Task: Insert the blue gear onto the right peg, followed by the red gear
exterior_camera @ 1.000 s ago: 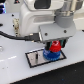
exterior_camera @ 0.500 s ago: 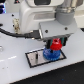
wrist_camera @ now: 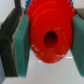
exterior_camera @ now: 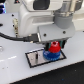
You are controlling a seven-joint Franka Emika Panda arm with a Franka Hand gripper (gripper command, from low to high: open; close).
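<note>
Jaws clamped on red gear point(wrist_camera: 50, 35), sitting atop blue gear point(exterior_camera: 50, 54) on plate point(exterior_camera: 36, 58)

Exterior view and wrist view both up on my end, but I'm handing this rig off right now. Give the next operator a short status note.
Gripper: shut on the red gear, fingers pressing its rim on both sides.
Blue gear: lying on the grey plate at the end toward the exterior view's right, apparently already on the right peg; the peg itself is hidden.
Red gear: held directly above the blue gear, very close; whether it touches cannot be told.
Done: blue gear seems placed.
Left: lower the red gear onto the same peg, release, retract.
</note>
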